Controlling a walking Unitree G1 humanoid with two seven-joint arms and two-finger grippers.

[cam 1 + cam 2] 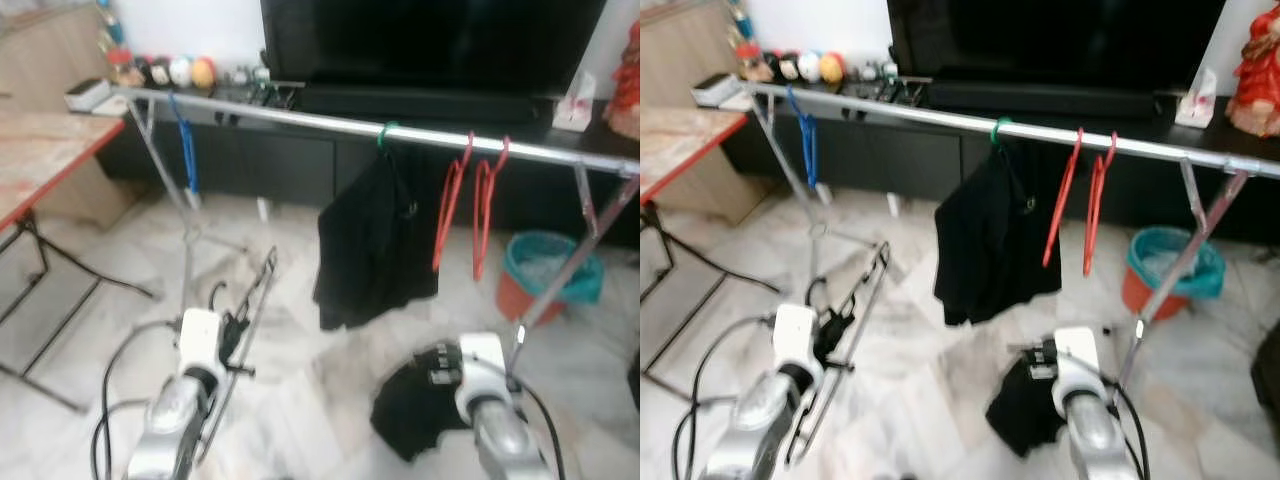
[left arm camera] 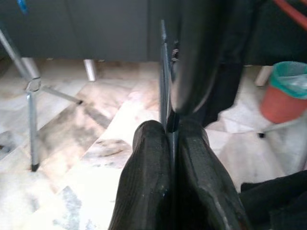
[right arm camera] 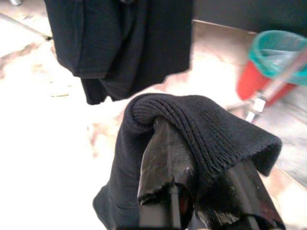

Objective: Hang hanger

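The black hanger hangs low before me, pinched in my left hand; my right hand grips a dark knit garment. The rail is well above; the hook could miss or snag the hung shirt.

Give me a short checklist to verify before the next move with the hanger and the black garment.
1. Left hand shut on the hanger: ok, fingers pressed together on its thin bar.
2. Right hand holds the black knit garment: ok, the cloth is draped over the fingers.
3. Garment on the hanger: not ok, the two are still apart.
4. Free space on the rail: ok, bare stretch between the blue hanger and the hung black garment.
5. Firmness of the cloth grip: cannot tell, the fingertips are covered.
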